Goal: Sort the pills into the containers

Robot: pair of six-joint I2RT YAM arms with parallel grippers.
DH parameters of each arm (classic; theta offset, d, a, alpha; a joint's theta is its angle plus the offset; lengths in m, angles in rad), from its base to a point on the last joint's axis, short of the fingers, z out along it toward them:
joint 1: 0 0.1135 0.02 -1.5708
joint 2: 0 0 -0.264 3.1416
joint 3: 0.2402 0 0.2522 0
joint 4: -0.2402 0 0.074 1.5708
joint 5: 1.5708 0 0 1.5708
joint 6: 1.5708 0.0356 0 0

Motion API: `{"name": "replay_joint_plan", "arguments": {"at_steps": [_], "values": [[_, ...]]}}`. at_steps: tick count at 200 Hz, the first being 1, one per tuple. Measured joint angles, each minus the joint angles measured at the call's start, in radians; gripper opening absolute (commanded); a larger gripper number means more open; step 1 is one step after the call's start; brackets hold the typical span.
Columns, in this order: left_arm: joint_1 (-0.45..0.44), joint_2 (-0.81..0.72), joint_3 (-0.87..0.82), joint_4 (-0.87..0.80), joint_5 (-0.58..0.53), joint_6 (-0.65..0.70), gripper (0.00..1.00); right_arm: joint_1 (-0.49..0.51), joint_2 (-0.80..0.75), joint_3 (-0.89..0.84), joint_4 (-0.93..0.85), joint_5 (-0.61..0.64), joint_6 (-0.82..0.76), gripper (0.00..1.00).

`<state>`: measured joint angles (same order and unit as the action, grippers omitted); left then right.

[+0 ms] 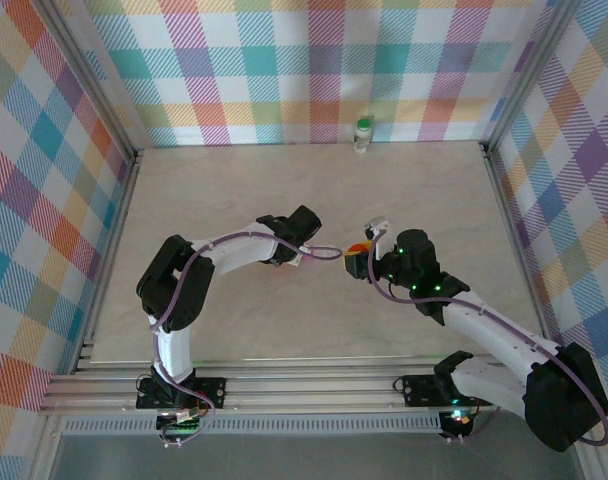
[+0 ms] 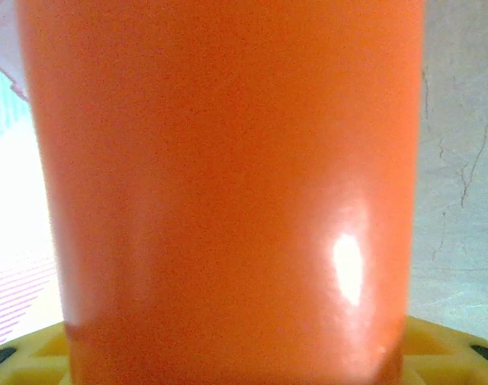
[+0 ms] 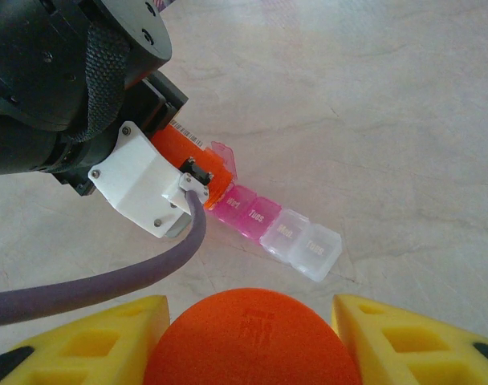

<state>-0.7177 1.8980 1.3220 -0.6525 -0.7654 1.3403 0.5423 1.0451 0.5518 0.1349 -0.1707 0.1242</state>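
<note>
A bright orange vial (image 2: 228, 184) is held sideways in my left gripper (image 1: 304, 251), which is shut on it; both yellow fingers show beside it. In the right wrist view the vial (image 3: 188, 151) points its mouth down at a strip pill box (image 3: 284, 228) with pink and clear day compartments, one pink lid (image 3: 225, 158) raised. My right gripper (image 3: 248, 341) is shut on a round orange cap (image 3: 248, 333), a little right of the strip (image 1: 326, 253). The white bottle with a green cap (image 1: 362, 133) stands at the back wall. No pills can be made out.
Checked walls with metal frame rails close in the beige table (image 1: 234, 190) on the left, back and right. The left arm's purple cable (image 3: 107, 281) crosses in front of my right gripper. Both arms meet near the table's middle.
</note>
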Motion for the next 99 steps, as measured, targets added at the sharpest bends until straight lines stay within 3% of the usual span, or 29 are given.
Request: {"name": "replay_joint_plan", "arguments": {"at_steps": [99], "values": [[0.011, -0.056, -0.036, 0.002, 0.004, 0.021, 0.00, 0.000, 0.000, 0.000, 0.000, -0.012, 0.000, 0.00]]}}
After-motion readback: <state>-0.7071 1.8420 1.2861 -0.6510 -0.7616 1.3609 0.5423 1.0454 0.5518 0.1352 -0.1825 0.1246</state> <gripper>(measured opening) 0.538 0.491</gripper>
